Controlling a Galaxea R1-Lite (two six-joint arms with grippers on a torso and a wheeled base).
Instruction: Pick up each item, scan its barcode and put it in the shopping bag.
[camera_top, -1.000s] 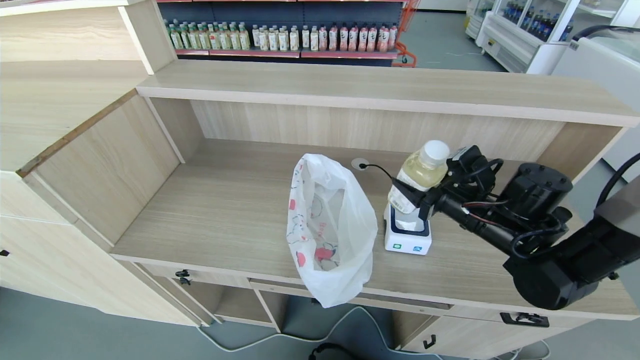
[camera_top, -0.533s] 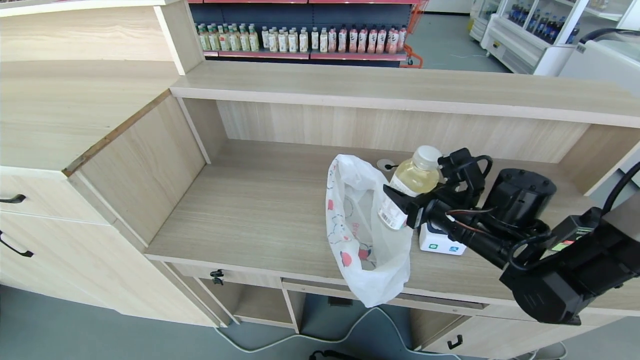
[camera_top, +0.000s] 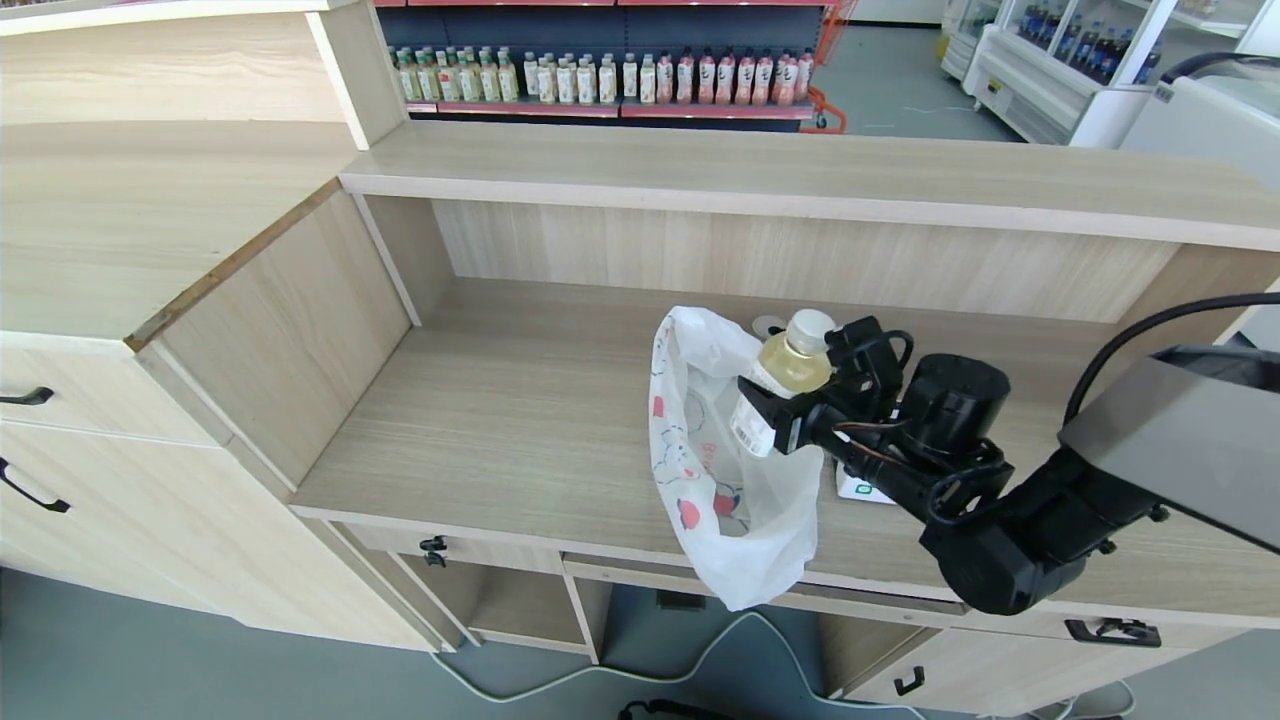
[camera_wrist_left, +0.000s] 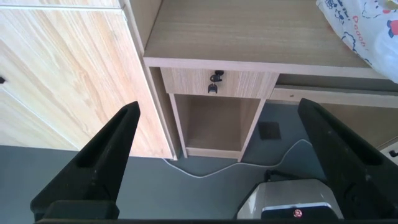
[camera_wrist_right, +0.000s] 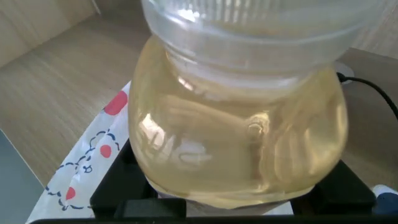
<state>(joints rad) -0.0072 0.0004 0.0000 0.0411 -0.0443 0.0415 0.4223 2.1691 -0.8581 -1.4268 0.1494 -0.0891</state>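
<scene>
A clear bottle (camera_top: 783, 380) of pale yellow drink with a white cap and a barcode label hangs tilted over the open mouth of the white printed shopping bag (camera_top: 700, 450) on the wooden counter. My right gripper (camera_top: 776, 416) is shut on the bottle's lower body. In the right wrist view the bottle (camera_wrist_right: 242, 137) looms close, with the bag's rim (camera_wrist_right: 87, 162) below it. The white scanner (camera_top: 858, 488) sits just right of the bag, mostly hidden behind the right arm. My left gripper (camera_wrist_left: 219, 109) hangs open and holds nothing, higher than the counter's front edge, near a drawer (camera_wrist_left: 217, 82).
The counter (camera_top: 520, 420) has a wooden side wall on the left and a raised back ledge (camera_top: 800, 180). A black cable (camera_wrist_right: 373, 93) runs from a hole (camera_top: 768, 326) behind the bag. Store shelves of bottles (camera_top: 600, 78) stand far behind.
The head view has shifted. My right gripper has carried the bottle from above the scanner leftward and lower, to over the bag's mouth.
</scene>
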